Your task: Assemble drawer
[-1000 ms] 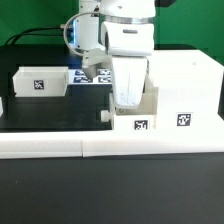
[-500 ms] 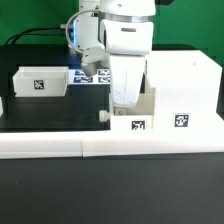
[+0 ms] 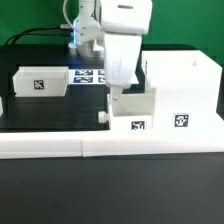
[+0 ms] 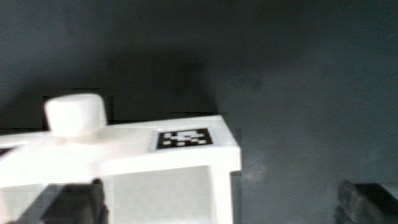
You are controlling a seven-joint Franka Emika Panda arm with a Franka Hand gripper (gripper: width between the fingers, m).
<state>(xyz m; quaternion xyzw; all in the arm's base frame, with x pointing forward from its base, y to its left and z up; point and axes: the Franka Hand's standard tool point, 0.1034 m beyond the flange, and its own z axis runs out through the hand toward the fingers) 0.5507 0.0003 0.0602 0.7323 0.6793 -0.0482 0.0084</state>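
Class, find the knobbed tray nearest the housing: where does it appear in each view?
Exterior view: knobbed tray low centre, beside the housing, toward the exterior view's left of it.
Wrist view: knobbed tray close up, cut off by the picture's edge.
Shared landmark: its knob.

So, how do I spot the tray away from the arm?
Find the big white housing at the exterior view's right. Cross the black table to the exterior view's left: the far tray stands alone, one tag facing the camera, unlike the knobbed tray beside the housing.
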